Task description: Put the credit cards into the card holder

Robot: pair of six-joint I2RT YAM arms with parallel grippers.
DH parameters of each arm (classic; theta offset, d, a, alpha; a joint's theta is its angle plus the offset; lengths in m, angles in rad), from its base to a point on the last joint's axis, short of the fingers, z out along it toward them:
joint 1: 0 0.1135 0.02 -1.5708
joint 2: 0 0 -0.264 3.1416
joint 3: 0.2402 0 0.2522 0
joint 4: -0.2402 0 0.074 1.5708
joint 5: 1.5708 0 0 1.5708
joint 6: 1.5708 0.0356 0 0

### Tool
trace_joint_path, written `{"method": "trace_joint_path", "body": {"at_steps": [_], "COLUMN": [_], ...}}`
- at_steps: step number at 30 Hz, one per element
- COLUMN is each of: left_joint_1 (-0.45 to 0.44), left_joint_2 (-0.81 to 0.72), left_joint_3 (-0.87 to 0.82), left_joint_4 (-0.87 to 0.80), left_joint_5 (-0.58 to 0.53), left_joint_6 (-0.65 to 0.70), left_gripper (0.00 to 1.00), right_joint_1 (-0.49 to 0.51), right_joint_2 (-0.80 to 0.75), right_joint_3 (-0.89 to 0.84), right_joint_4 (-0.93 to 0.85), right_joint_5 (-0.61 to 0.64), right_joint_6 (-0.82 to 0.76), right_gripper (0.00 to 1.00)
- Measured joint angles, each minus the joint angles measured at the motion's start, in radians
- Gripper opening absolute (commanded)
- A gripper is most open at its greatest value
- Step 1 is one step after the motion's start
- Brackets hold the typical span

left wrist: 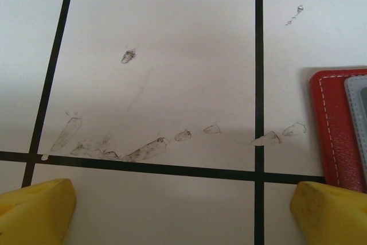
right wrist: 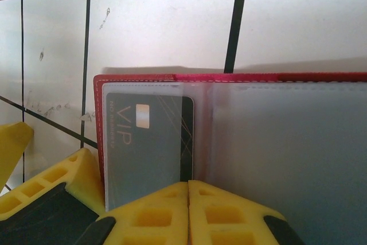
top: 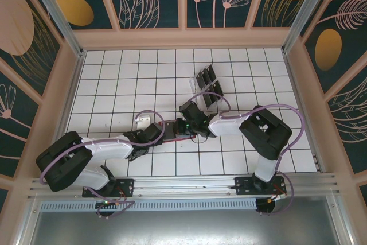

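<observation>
Fingertips of the right gripper [right wrist: 189,186] are pressed together, yellow pad against yellow pad, at the near edge of a black glossy credit card [right wrist: 150,142] marked VIP. Whether they pinch anything cannot be told. That card lies flat under the clear left pocket of the small flat red card holder [right wrist: 137,77], which is spread open on the white tiled table [top: 114,84] near its middle. The left gripper [left wrist: 183,213] hangs just left of the card holder, its yellow fingers well apart with bare tile between them. Farther off and to the right, more black credit cards [top: 205,78] stand tilted in a clear plastic slotted rack [top: 200,100].
</observation>
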Motion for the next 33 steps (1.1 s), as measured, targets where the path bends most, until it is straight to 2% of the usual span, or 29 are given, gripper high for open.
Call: {"method": "trace_joint_path", "body": {"at_steps": [8, 18, 24, 28, 33], "left_joint_1": [0.000, 0.000, 0.000, 0.000, 0.000], "left_joint_2": [0.002, -0.002, -0.037, -0.095, -0.148], "left_joint_3": [0.000, 0.001, 0.001, 0.002, 0.017], "left_joint_4": [0.003, 0.002, -0.029, -0.064, -0.100], "left_joint_5": [0.000, 0.000, 0.003, 0.002, 0.000], "left_joint_6": [0.000, 0.000, -0.001, -0.003, -0.002], "left_gripper": [0.98, 0.99, 0.99, 0.98, 0.99], "right_joint_1": [0.002, 0.005, -0.003, -0.008, -0.009], "right_joint_2": [0.016, 0.006, -0.117, -0.217, -0.267], "right_joint_3": [0.008, 0.009, -0.006, -0.024, -0.053], "right_joint_4": [0.008, 0.018, -0.001, -0.030, -0.084], "right_joint_5": [-0.008, -0.028, -0.015, 0.021, 0.071], "right_joint_6": [0.000, 0.000, 0.000, -0.007, -0.026], "right_gripper": [0.07, 0.17, 0.30, 0.35, 0.39]}}
